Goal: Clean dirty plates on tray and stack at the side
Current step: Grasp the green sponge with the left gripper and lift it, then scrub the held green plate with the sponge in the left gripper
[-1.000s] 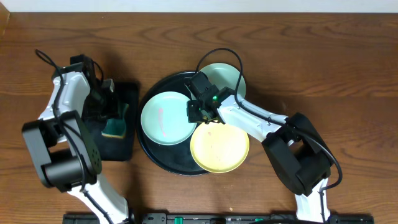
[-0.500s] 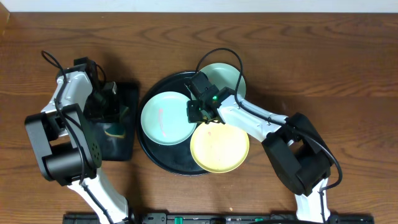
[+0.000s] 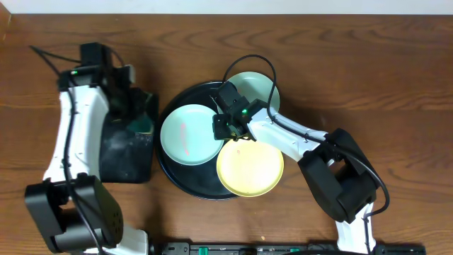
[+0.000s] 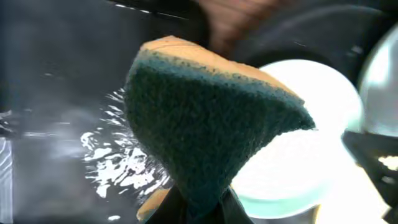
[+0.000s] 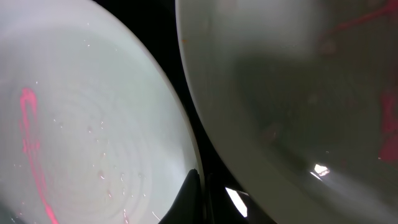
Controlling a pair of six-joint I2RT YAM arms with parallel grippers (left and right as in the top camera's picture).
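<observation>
The round black tray (image 3: pixel 170 167) holds three plates: an aqua plate (image 3: pixel 185 134) with a red smear on the left, a mint plate (image 3: pixel 258 88) at the back and a yellow plate (image 3: pixel 249 168) in front. My right gripper (image 3: pixel 224 129) is shut on the aqua plate's right rim. In the right wrist view its jaws (image 5: pixel 200 193) pinch that rim, with the smeared aqua plate (image 5: pixel 81 124) on the left and another plate (image 5: pixel 292 81) on the right. My left gripper (image 3: pixel 138 113) is shut on a teal and yellow sponge (image 4: pixel 211 124), held above the rectangular tray near the round tray's left edge.
The small rectangular black tray (image 3: pixel 124 157) lies left of the round tray; its wet floor (image 4: pixel 50 93) shows in the left wrist view. The aqua plate (image 4: pixel 298 168) shows beyond the sponge there. A cable loops over the mint plate. Brown wooden table all around.
My left arm has lifted the sponge off the rectangular tray and swung it back and right, toward the round tray. The right arm and plates have not moved.
</observation>
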